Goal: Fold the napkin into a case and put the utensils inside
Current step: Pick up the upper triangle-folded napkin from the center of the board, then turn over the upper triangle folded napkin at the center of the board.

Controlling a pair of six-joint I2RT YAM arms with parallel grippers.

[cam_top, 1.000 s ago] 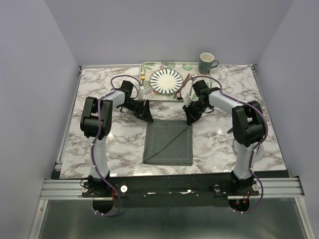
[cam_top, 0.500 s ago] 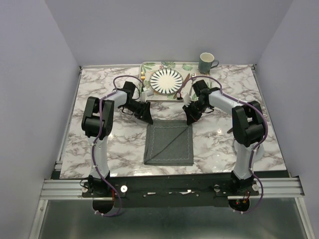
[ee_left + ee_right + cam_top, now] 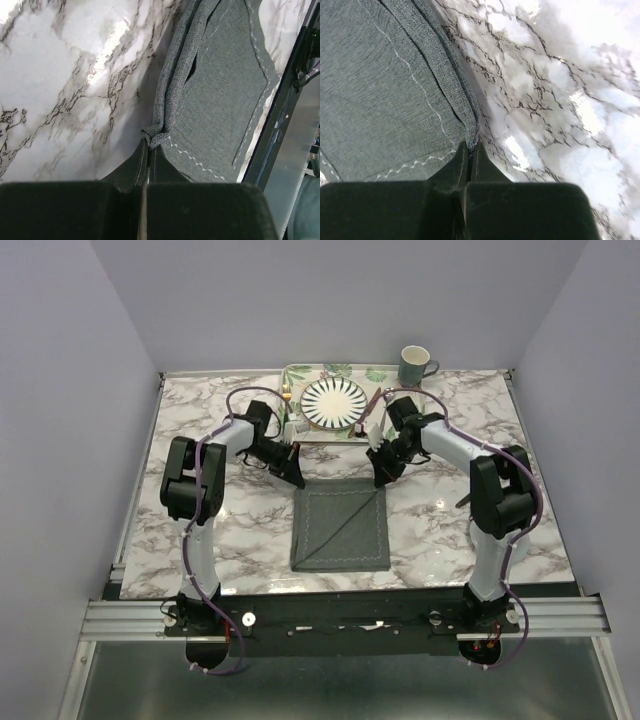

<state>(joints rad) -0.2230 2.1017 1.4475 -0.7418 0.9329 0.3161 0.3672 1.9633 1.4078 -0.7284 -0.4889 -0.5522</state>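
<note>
Top external: utensils are mere slivers beside the plate. Left gripper and right gripper each clamp a bunched napkin corner, finger bases cut off.

Napkin dark grey, pale zigzag stitching; table white marble, dark veins; plate black-white striped.

The napkin is seen to be matt grey cloth, coarsely woven and edged with pale stitching. The counter is finished in glossy, smooth, white marble veining, with glare reflected. The left hand and right hand are formed of matt black, plastic-looking material.
</note>
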